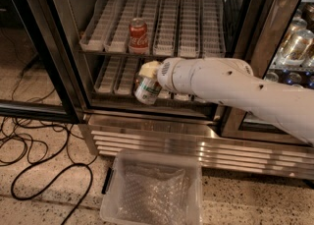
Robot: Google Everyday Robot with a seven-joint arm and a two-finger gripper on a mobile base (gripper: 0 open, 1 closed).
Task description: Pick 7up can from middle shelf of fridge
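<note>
My gripper [147,82] is shut on the 7up can [146,91], a whitish can with a green label, held tilted in front of the lowest rack of the fridge [147,135]. The white arm [230,89] reaches in from the right. The middle shelf [191,35], a wire rack with white lane dividers, is just above the gripper and carries a red Coca-Cola can [138,35]. The amber-brown can is hidden behind the held can.
The glass door [34,47] stands open at the left. A clear plastic bin [153,192] sits on the floor below the fridge's louvred base. Black cables [34,155] lie on the floor at left. Several cans [294,47] fill the right compartment.
</note>
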